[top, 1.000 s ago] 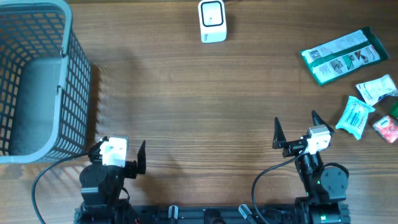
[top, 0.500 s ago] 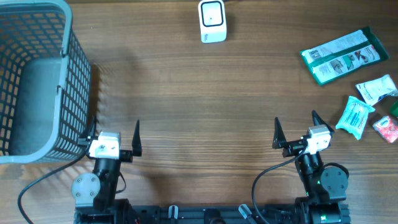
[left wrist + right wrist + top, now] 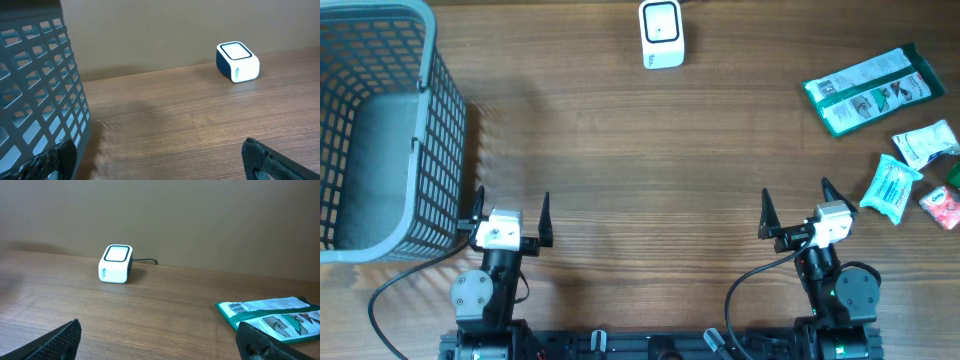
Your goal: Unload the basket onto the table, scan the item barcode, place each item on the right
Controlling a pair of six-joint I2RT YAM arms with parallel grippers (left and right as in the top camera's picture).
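Overhead and wrist views of the scanning station. The left gripper (image 3: 511, 206) is standing with its jaws spread wide and nothing between them, hovering well above the wooden table (image 3: 640, 180) just beside the near right corner of the grey mesh basket (image 3: 432, 70). Compared with a second ago, this gripper is sitting farther from the robot base and squared up toward the far edge; compared with half a second ago, it is lying slightly to the right and a little farther from the base, its cable looping differently below it. In the left wrist view its dark fingers (image 3: 270, 162) are showing only at the lower corners, with the basket wall filling the left side.

The right gripper (image 3: 796, 198) is likewise holding its jaws fully apart and empty, and it is occupying the same place as in both earlier frames. Its fingers (image 3: 55, 342) are framing the lower corners of the right wrist view.

The barcode scanner (image 3: 661, 33), a small white box with a dark window, is resting at the far middle of the table, unmoved. The items are lying untouched at the right edge, well apart from both grippers: a long green-and-white packet (image 3: 873, 90), a small white pouch (image 3: 925, 142), a teal packet (image 3: 891, 187) and a red-and-white packet (image 3: 942, 205).
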